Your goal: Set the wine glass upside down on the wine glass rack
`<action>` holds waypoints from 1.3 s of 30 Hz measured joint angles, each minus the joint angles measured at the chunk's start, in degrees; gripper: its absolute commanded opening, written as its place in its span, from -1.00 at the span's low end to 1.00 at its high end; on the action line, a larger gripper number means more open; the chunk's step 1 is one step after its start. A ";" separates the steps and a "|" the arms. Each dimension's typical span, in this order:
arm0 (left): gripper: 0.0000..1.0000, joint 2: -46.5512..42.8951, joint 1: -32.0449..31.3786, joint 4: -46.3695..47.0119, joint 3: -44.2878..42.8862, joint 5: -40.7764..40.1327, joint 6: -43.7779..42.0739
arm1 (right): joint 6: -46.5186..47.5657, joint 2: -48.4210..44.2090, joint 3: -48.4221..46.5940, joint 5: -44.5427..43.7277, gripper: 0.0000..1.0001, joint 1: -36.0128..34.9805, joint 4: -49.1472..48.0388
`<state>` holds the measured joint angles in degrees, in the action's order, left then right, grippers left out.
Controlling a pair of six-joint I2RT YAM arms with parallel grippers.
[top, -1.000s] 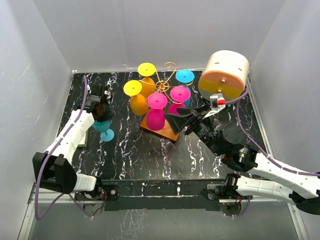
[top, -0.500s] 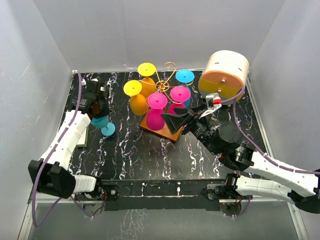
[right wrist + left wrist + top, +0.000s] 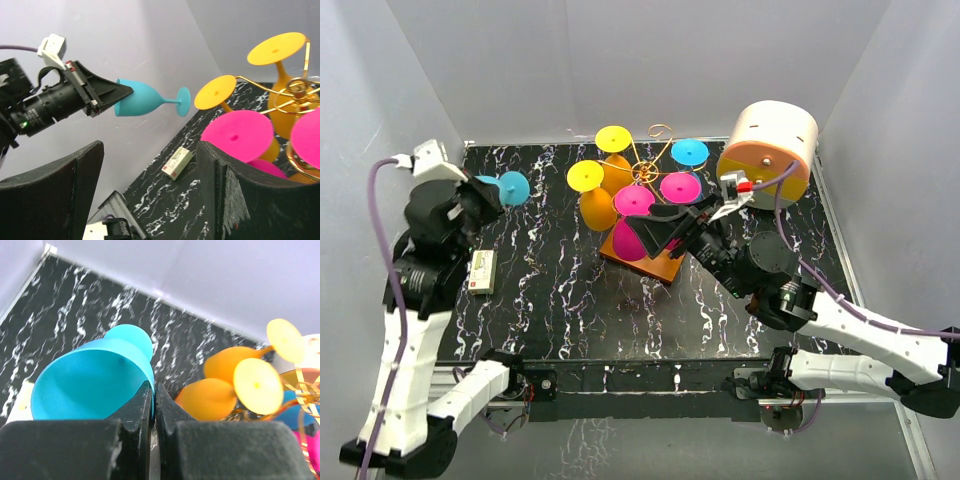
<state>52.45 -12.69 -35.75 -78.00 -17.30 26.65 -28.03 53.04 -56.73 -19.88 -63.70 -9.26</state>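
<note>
1. While the black, white-veined table takes up most of the top view, a cream and orange drum stands at its far right corner
2. Reaching in from the near right, the right gripper has its fingers spread wide with nothing between them; it sits just in front of the wine glass rack, held high above the wooden base
3. On the far left the left gripper is held up off the table, its fingers pinched nearly together on the wall of the bowl of the teal wine glass
4. That wine glass lies on its side in the air, its round foot pointing towards the rack and well apart from it
5. Hanging foot-up from the rack's gold wire arms are two yellow-orange glasses, two pink glasses and one blue glass
6. A small white box lies flat on the table near the left edge
</note>
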 measured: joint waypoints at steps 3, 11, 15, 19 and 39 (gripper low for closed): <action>-1.00 -4.42 0.00 4.35 0.87 1.55 -0.50 | -1.66 2.32 -1.51 1.92 0.45 0.00 -1.38; -1.00 -9.81 0.00 15.45 1.18 6.40 -3.58 | -9.07 9.01 -5.29 7.67 0.44 0.00 -6.47; -1.00 -10.62 0.00 19.43 1.25 8.92 -5.01 | -13.00 11.45 -5.79 8.81 0.45 0.00 -8.63; -1.00 -12.39 0.00 24.24 1.53 12.48 -5.11 | -17.66 15.74 -9.73 9.18 0.48 0.00 -9.42; -1.00 -13.05 0.00 41.44 1.46 35.28 1.46 | -41.66 29.57 -21.97 12.20 0.27 5.60 -15.26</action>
<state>39.40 -12.69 5.69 -76.53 17.98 28.12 -69.69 82.61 -78.70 -7.68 -58.11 -24.51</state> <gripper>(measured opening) 0.017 0.648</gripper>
